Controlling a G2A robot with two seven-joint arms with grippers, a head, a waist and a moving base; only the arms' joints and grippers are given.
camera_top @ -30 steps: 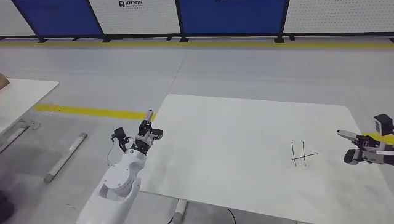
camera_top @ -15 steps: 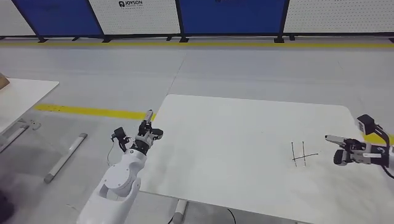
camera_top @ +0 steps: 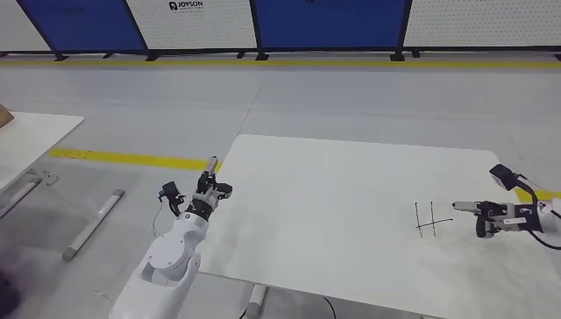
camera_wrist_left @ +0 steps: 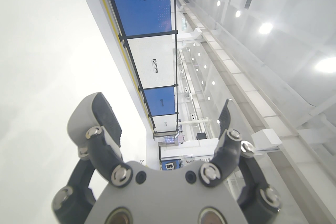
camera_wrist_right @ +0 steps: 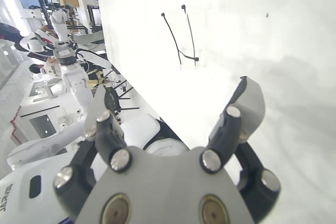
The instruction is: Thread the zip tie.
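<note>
black zip ties (camera_top: 431, 218), three as far as i can tell, lie flat on the white table (camera_top: 333, 196) at abt 3 o'clock of the tabletop (top view, 12 = far wall). two run roughly side by side along the 12-6 line. a third lies across their 6 o'clock ends, and its tip pokes out toward 3. in the r wrist view the pair (camera_wrist_right: 170, 36) and the crossing one (camera_wrist_right: 187, 56) look loose and straight-ish, and no tail is fed thru any head.

right gripper (camera_top: 469, 214) hovers well above the table, just at 3 o'clock of the ties, near but not touching. its fingers are spread wide w/ nothing between them (camera_wrist_right: 172, 89). left gripper (camera_top: 215, 179) is over at the table's 9 o'clock edge, well apart from the ties. its fingers are also splayed and empty (camera_wrist_left: 164, 107).

progress, my read: basically zero. no tie is lifted, gripped or looped. everything's left: pick one tie out of the overlapping bunch (prob w/ the r gripper, it's closest), get the other end held, line up tail w/ head, push thru. the ties are thin and flat on the table, so the first pinch looks fiddly.
</note>
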